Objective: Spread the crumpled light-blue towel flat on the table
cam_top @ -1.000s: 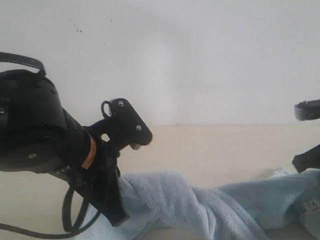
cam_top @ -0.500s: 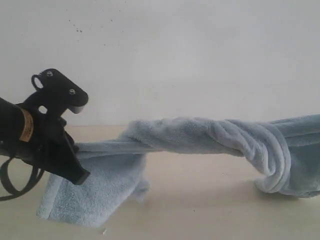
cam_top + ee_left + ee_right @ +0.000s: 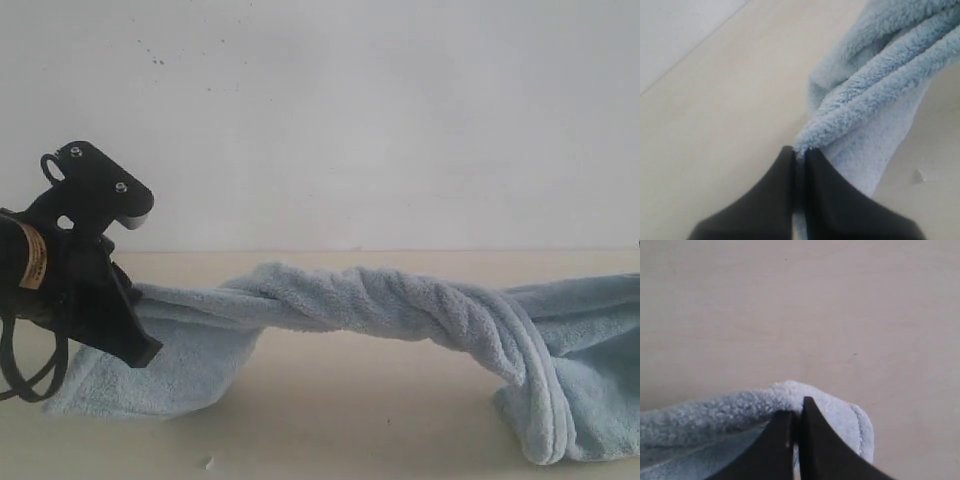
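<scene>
Your left gripper (image 3: 799,156) and right gripper (image 3: 797,414) are each pinching a towel (image 3: 390,300) edge, jaws closed; its twisted middle is hanging over bare table (image 3: 380,425).

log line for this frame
left end effector: shut on towel | right end effector: shut on towel | towel: twisted, not flat

No legible text, marks on orange arm label (image 3: 36,268) too blurred
</scene>
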You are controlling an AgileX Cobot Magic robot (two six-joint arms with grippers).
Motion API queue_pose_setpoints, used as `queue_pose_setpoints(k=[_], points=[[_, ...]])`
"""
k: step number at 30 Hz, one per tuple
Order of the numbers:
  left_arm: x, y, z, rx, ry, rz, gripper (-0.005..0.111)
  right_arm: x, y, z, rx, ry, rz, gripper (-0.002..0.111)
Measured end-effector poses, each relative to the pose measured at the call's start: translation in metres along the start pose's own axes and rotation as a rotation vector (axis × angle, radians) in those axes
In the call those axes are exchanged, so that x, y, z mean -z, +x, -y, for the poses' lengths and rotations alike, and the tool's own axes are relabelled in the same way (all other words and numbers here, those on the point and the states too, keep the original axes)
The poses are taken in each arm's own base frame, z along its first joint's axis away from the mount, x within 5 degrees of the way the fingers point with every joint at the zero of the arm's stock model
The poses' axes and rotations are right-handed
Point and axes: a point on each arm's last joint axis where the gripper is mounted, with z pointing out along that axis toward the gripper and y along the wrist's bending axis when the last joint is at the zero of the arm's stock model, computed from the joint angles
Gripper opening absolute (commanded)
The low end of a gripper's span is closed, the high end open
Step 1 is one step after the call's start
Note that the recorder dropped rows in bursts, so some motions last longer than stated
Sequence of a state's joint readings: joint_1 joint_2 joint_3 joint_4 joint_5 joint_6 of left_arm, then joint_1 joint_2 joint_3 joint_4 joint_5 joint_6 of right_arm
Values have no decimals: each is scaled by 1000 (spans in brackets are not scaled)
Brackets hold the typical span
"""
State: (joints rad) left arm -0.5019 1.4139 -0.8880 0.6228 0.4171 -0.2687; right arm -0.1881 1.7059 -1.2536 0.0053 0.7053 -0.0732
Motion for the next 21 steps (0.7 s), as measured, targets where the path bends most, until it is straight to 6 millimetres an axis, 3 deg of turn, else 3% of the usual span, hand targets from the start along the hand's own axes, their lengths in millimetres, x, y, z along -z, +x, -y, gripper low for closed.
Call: queue_pose_setpoints(k=[5, 7, 9, 10, 14, 16, 18, 20, 21], points=[[-5, 12, -30, 94, -64, -27, 4, -55, -16, 0, 11, -9, 34, 3], [-6, 13, -34, 141, -59, -15, 4, -69, -26, -1, -8, -25, 58, 23], [-6, 13, -34, 151, -57, -18, 4, -80, -33, -4, -22, -72, 79, 57], [-6, 14, -35, 156, -59, -26, 4, -85, -37, -6, -21, -101, 104, 62], [-6, 15, -34, 155, -39, -34, 4, -76, -53, -12, -13, -178, 185, 59], [-6, 15, -33, 158, -31, -35, 4, -62, -61, -16, -54, -243, 192, 47], [-6, 14, -32, 167, -22, -25, 4, -37, -63, -31, -34, -414, 129, 39], [-6, 12, -32, 177, -15, -5, 4, -17, -47, -64, 98, -609, -41, 41], [-6, 12, -32, 181, -13, -4, 4, -15, -30, -91, 179, -696, -158, 42]])
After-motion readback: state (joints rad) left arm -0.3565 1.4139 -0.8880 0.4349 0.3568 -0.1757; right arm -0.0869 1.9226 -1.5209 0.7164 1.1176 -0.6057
